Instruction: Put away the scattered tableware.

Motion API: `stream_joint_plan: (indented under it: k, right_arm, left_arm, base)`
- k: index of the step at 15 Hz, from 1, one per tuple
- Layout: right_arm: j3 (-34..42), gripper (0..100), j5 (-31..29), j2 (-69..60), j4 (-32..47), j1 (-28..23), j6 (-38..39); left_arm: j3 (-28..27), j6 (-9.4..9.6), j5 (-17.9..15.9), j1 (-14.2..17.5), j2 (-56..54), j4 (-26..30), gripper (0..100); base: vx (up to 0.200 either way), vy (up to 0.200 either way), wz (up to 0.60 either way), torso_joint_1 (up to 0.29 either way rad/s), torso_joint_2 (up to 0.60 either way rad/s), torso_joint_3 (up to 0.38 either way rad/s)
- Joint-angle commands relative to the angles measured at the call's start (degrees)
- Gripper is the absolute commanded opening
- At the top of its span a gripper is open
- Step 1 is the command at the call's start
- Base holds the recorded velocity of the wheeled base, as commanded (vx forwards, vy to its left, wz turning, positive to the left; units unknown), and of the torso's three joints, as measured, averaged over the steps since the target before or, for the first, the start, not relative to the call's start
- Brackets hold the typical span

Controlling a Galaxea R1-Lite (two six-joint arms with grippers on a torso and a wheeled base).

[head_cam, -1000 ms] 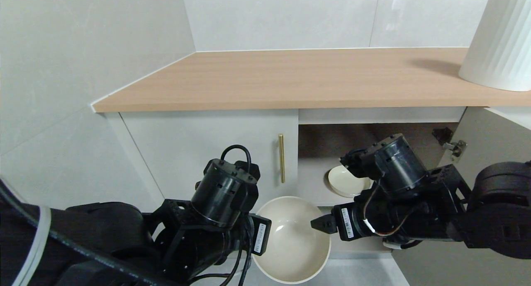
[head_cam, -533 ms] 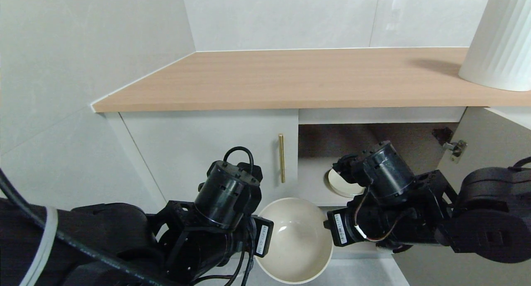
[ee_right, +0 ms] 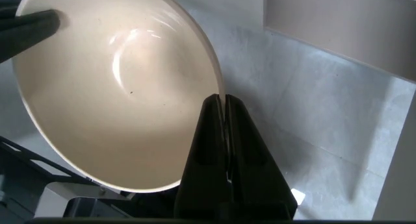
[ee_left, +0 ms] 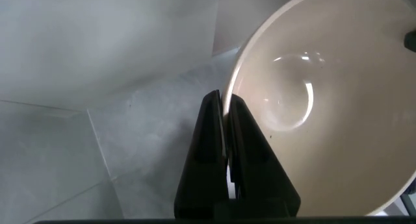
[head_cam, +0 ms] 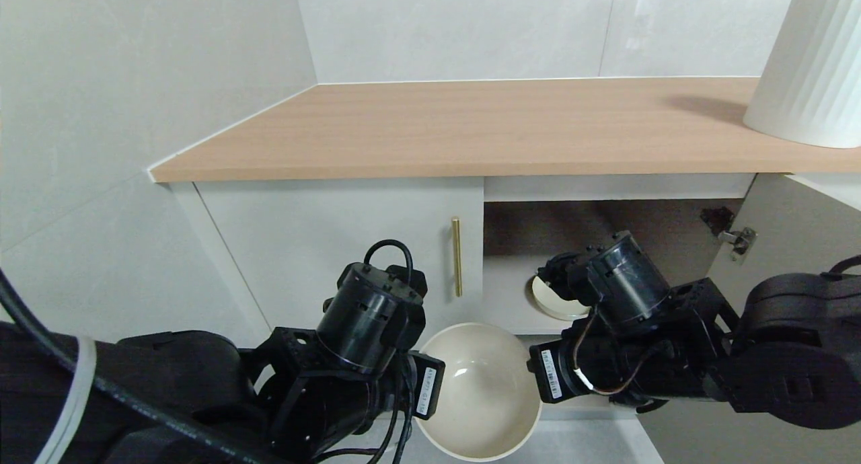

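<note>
Left gripper [ee_left: 224, 117] and right gripper [ee_right: 223, 110] pinch bowl [head_cam: 474, 397] rim, lower centre; stowing step, likely next into open cabinet [head_cam: 504, 292].

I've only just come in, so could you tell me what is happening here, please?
The robot holds a large cream bowl with both arms: the left gripper and right gripper each have their jaws shut on its rim. The bowl hangs before the open cabinet under the counter, which has a small dish inside it.
</note>
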Motion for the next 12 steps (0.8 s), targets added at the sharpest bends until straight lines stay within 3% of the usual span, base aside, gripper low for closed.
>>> stream_joint_plan:
  k: [1,7,12]
  right_arm:
    - [0.0,0,-0.1,0.1,0.1,0.0,0.0]
    - [-0.2,0,-0.2,1.7,0.0,-1.0,0.1]
    - [-3.7,0,-2.3,12.3,-10.5,-16.9,6.7]
  left_arm:
    - [0.0,-0.02,0.1,0.0,-0.3,0.0,100]
    - [0.0,-0.1,0.3,0.0,-1.3,0.0,100]
    - [0.0,-0.1,0.5,0.0,-1.7,0.0,100]
  base:
    - [0.0,0.0,0.0,0.0,0.0,0.0]
    - [0.0,0.0,0.0,0.0,0.0,0.0]
    - [0.0,0.0,0.0,0.0,0.0,0.0]
